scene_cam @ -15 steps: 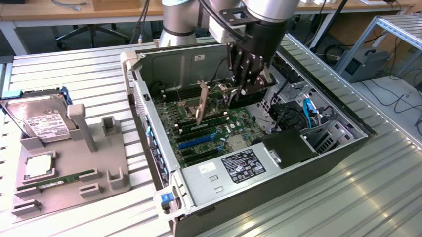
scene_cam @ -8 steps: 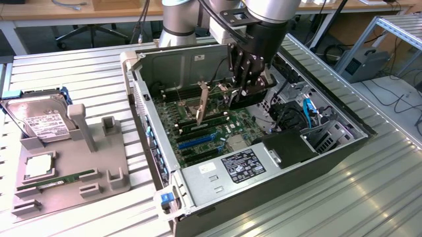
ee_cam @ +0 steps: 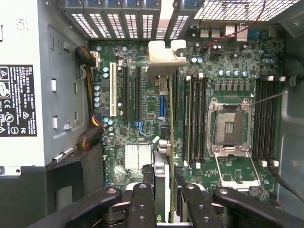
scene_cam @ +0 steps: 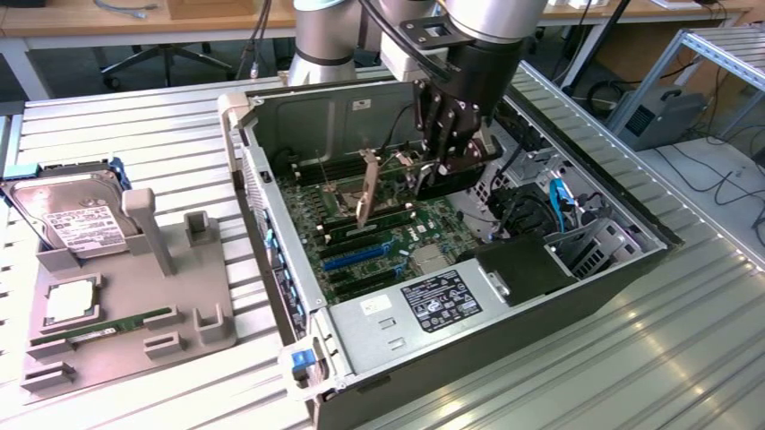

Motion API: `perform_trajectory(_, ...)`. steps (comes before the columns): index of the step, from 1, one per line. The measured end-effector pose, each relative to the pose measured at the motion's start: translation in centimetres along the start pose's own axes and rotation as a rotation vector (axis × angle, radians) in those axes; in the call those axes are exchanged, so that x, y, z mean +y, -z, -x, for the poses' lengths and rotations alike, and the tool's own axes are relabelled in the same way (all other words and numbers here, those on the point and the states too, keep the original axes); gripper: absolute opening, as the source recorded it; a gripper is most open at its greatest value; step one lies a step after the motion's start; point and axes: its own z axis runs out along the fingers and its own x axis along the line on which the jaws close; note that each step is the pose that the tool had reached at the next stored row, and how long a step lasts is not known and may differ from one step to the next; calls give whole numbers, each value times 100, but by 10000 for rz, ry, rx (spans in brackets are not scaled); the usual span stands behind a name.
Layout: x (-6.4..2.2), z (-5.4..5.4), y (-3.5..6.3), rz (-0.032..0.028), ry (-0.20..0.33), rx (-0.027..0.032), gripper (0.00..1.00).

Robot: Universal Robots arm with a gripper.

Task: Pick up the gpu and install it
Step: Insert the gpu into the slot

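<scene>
**Exterior view**
- Gpu: the gpu stands on edge inside the open case, low over the motherboard. Its bracket end is toward the exterior view's left.
- Gripper: your gripper is clamped on the card's upper edge.
- Arm: it comes down from above with the wrist close to vertical and the gripper pointing into the case. The bracket looks to lean a little, not plumb.
- Worktop: the hard drive sits in its holder on the worktop, well apart from the case.

**Wrist view**
- Gpu: you see it edge-on as a thin line running from between the fingers out to the beige bracket.
- Position: the card lies between the black expansion slots and the RAM slots. The CPU socket is further off on the RAM side.
- Contact: you cannot tell whether the card's lower edge has met a slot — the card hides what is beneath it.

**Doing it well**
- Line-up: bring the card parallel to the slot under it before pressing, and take out any lean first.
- Bracket: its tab is near the rear openings. Keep it free of the metal there so it slides down rather than catching.
- Push: press straight down and evenly — a skewed push could jam one corner.
- Risk: cables lie beside the slots, so keep the card off them.
</scene>
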Motion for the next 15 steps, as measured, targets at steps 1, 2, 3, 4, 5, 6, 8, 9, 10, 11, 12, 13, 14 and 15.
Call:
perform_trajectory(1,0,-2,0,0,0,1,27)
perform_trajectory(2,0,-6,0,0,0,2,27)
perform_trajectory(3,0,-8,0,0,0,2,27)
perform_trajectory(4,0,-12,0,0,0,2,27)
perform_trajectory(5,0,-15,0,0,0,3,27)
perform_trajectory(6,0,-18,0,0,0,4,27)
perform_trajectory(8,0,-25,-1,0,0,5,27)
perform_trajectory(9,0,-29,-1,0,0,5,27)
perform_trajectory(10,0,-32,-1,0,0,6,27)
perform_trajectory(11,0,-36,-1,0,0,6,27)
perform_trajectory(12,0,-41,-1,0,0,7,27)
perform_trajectory(13,0,-44,-1,0,0,7,27)
perform_trajectory(14,0,-48,-1,0,0,9,27)
perform_trajectory(15,0,-51,-1,0,0,10,27)
